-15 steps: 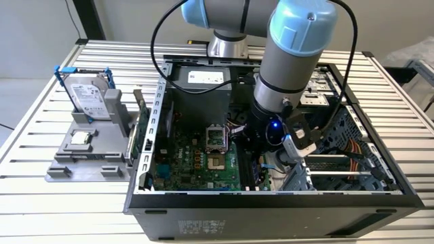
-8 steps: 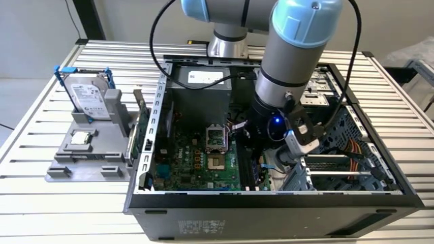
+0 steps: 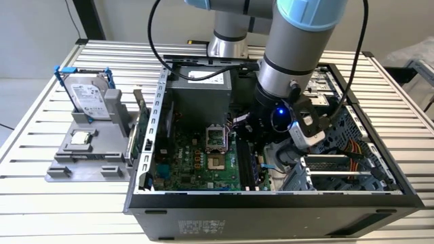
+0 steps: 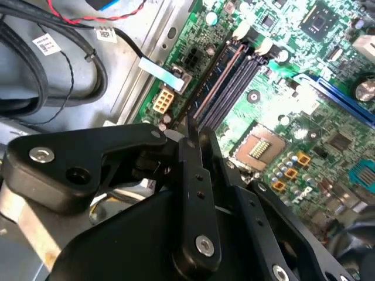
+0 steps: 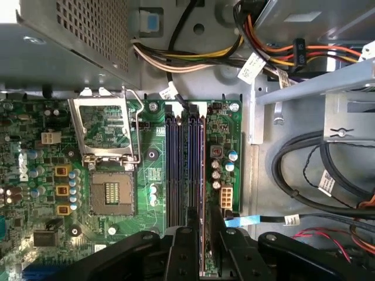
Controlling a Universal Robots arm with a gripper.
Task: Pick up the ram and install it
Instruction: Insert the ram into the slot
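The black two-fingered tool (image 5: 202,243) is open around the thin greenish-blue ram stick (image 5: 203,175), held edge-on in a dark memory slot (image 5: 173,170) in the first wrist view. The exterior view adds a slatted metal desk (image 3: 40,203), with a grey parts tray (image 3: 85,152) to the exterior view's left of the open black computer case (image 3: 271,213).

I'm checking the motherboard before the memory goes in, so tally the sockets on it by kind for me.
Memory slots: 4
Processor socket: 1
Total: 5
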